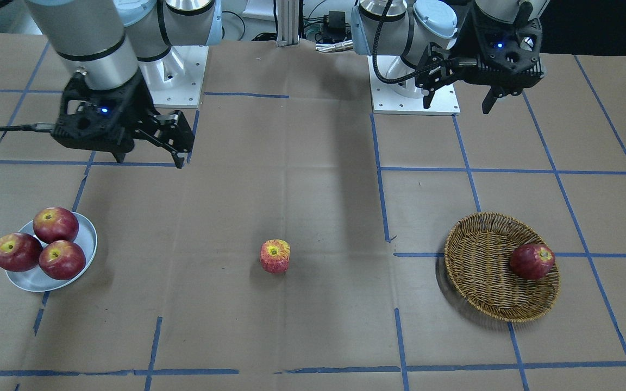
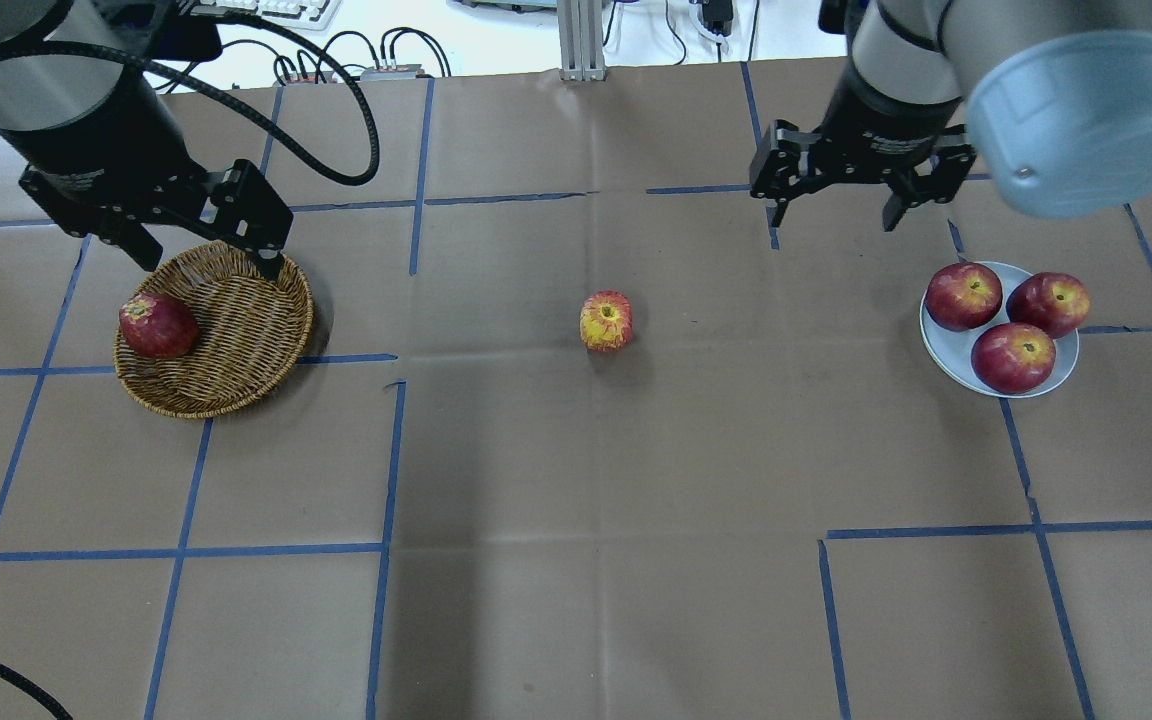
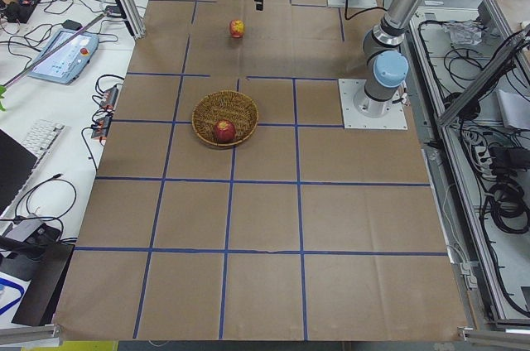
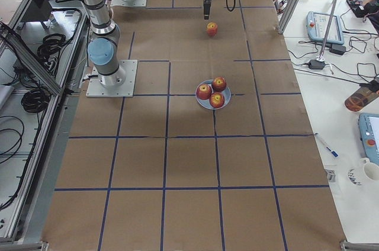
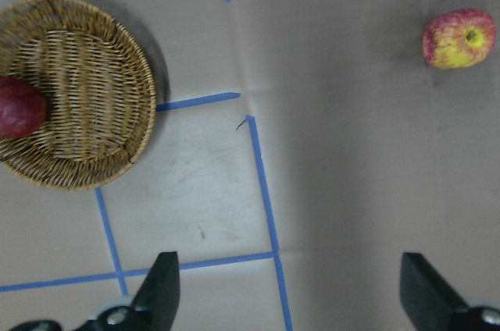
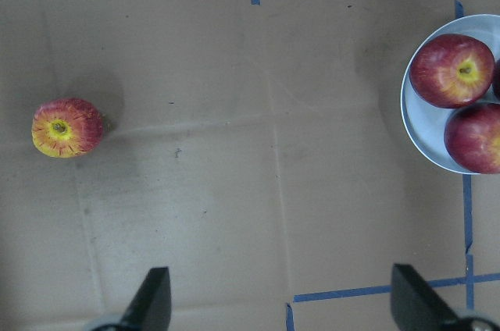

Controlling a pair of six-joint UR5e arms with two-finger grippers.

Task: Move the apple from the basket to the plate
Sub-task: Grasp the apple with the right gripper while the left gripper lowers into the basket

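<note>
The apple (image 1: 275, 256), pale, streaky, with a yellow-green stem hollow, sits upright on the bare table centre, apart from both grippers. It also shows in the overhead view (image 2: 606, 321), the left wrist view (image 5: 459, 38) and the right wrist view (image 6: 66, 127). The wicker basket (image 2: 236, 320) holds one dark red apple (image 2: 157, 325). The pale blue plate (image 2: 946, 350) holds three dark red apples. My left gripper (image 2: 206, 260) hovers open and empty between the basket and the lone apple. My right gripper (image 2: 834, 215) hovers open and empty between the apple and the plate, toward the far side.
The table is covered in brown paper with blue tape grid lines. The arm bases (image 1: 177, 76) stand at the robot's edge. The three apples nearly fill the plate (image 6: 422, 136). In the front-facing view the basket (image 1: 481, 260) is at the right and the plate (image 1: 30, 279) at the left.
</note>
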